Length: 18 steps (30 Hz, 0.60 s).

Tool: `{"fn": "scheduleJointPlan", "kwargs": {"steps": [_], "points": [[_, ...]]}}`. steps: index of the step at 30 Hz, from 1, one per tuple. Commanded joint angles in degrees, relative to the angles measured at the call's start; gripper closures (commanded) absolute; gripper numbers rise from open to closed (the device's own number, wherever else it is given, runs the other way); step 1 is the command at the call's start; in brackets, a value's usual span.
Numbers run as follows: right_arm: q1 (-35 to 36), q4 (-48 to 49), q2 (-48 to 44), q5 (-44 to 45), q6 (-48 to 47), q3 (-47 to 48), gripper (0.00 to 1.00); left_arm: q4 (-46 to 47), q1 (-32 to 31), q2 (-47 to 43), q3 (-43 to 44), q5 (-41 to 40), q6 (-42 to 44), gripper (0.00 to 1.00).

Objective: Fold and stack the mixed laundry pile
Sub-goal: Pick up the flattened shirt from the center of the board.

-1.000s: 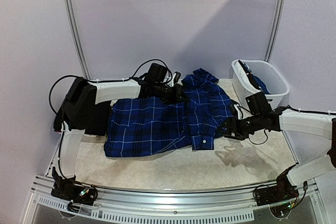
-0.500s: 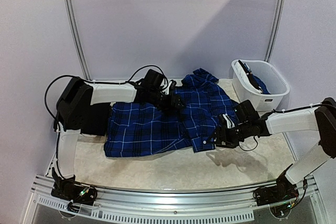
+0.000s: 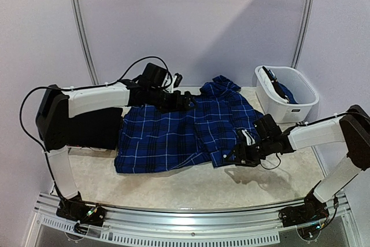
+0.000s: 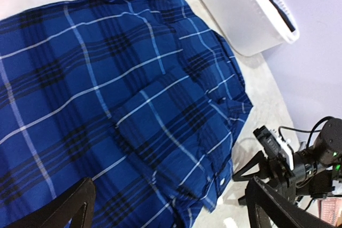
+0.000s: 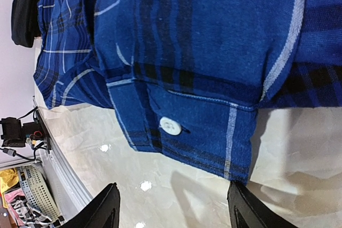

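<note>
The blue plaid button shirt (image 3: 185,131) lies spread flat on the table, collar toward the back. Its buttoned cuff (image 5: 181,126) points at the front right. A plain black garment (image 3: 99,128) lies at the shirt's left edge. My left gripper (image 3: 180,101) hovers open above the shirt's upper back edge; the left wrist view shows only plaid cloth (image 4: 133,94) between its wide-spread fingers (image 4: 72,206). My right gripper (image 3: 237,155) is low over the table, open, just short of the cuff, with nothing between its fingertips (image 5: 107,209).
A white plastic basket (image 3: 270,95) stands at the back right, with blue and dark cloth inside. Bare table (image 3: 191,186) runs along the front. The right arm's gripper (image 4: 278,158) shows in the left wrist view, beside the shirt's right hem.
My left gripper has opened, let go of the shirt and drawn back to the left. My right gripper has moved left and forward, down to the cuff.
</note>
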Motion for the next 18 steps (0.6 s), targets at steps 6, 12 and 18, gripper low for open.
{"fn": "scheduleJointPlan", "kwargs": {"steps": [6,12,18], "points": [[0.62,-3.64,1.15,7.27,-0.52,0.43,0.33,-6.75,0.77,-8.37,-6.53,-7.71,3.03,0.00],[0.41,-11.44,-5.22,16.93,-2.07,1.82,0.34,-8.97,0.73,-12.92,-9.73,-11.59,3.47,0.00],[-0.55,-9.04,-2.59,16.37,-1.88,3.10,0.34,-13.00,0.64,-16.92,-11.85,-15.89,5.28,0.00]]}}
